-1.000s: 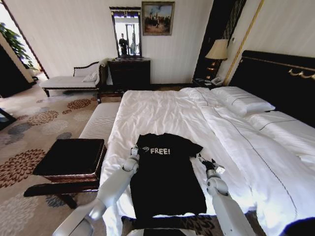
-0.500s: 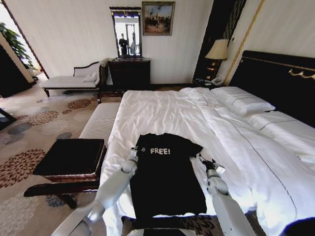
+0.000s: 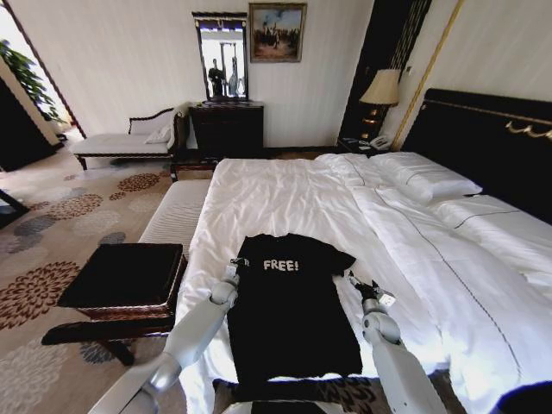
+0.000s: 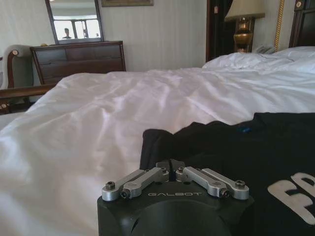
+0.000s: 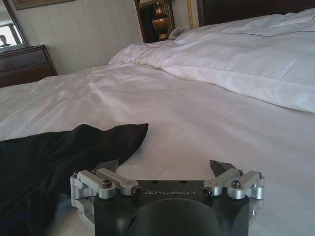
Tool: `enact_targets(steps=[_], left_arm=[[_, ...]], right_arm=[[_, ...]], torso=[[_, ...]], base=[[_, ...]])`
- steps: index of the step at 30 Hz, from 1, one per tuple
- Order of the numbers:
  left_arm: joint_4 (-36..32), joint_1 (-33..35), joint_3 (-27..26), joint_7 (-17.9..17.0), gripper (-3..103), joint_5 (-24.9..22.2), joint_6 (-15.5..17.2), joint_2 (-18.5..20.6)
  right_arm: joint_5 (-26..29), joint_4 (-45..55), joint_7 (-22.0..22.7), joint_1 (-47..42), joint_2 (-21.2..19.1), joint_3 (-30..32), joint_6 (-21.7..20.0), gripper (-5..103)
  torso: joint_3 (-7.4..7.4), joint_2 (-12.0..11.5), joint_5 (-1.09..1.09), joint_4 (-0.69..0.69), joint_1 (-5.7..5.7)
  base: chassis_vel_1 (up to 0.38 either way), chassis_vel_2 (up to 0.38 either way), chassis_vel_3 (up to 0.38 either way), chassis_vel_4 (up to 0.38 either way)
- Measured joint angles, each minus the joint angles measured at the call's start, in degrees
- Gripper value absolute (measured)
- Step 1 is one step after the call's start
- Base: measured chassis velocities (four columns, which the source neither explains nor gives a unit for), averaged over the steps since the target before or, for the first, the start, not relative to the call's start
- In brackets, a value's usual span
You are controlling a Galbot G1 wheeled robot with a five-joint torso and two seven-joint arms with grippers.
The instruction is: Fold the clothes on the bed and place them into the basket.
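A black short-sleeved T-shirt (image 3: pixel 291 306) with white "FREE!" lettering lies face up and nearly flat on the white duvet of the bed (image 3: pixel 285 194), at the mattress's near edge, collar toward the far wall at 12 o'clock and hem toward the robot at 6 o'clock. The left pincer (image 3: pixel 235 266) sits at the garment's 10 o'clock corner, touching the left sleeve; in the left wrist view its (image 4: pixel 170 164) fingertips meet, closed on or just against the dark sleeve edge, though whether cloth is caught between them cannot be told. The right pincer (image 3: pixel 354 282) rests on the duvet just beside the opposite sleeve, at about 2 o'clock of the shirt; in the right wrist view its (image 5: pixel 167 168) fingers stand wide apart and empty, with the sleeve tip (image 5: pixel 129 132) lying just ahead of one finger. The brown wicker basket (image 3: pixel 125 278) stands on the floor beside the bed, at 9 o'clock of the shirt and well apart from it. Judged from its slack drape, the fabric is light, limp and not fragile; it should crease wherever lifted and drag easily over the smooth duvet. Sound holds appear to be the sleeve hems or shoulder seams, pinched at the doubled edge, both sides raised together so the body hangs evenly for folding.
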Motion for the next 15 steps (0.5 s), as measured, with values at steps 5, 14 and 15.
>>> enact_targets(steps=[5, 14, 15], left_arm=[[-7.59, 2.96, -3.06, -2.09, 1, -0.69, -0.25, 3.12], [-15.47, 12.32, -10.74, -4.72, 1, -0.40, -1.23, 7.82], [-15.58, 12.82, -11.15, -5.06, 1, -0.26, -1.38, 7.83]], right_arm=[[0.02, 0.31, 0.02, -0.03, -0.02, -0.01, 0.00, 100], [-0.11, -0.27, -0.11, 0.52, 0.14, -0.47, 0.00, 100], [-0.14, -0.32, -0.13, 0.59, 0.21, -0.58, 0.01, 100]], torso=[[0.00, 0.00, 0.00, -0.01, 0.00], [0.00, 0.00, 0.00, 0.02, 0.00], [0.00, 0.00, -0.01, 0.02, 0.00]], base=[[0.000, 0.000, 0.000, 0.000], [0.000, 0.000, 0.000, 0.000], [0.000, 0.000, 0.000, 0.000]])
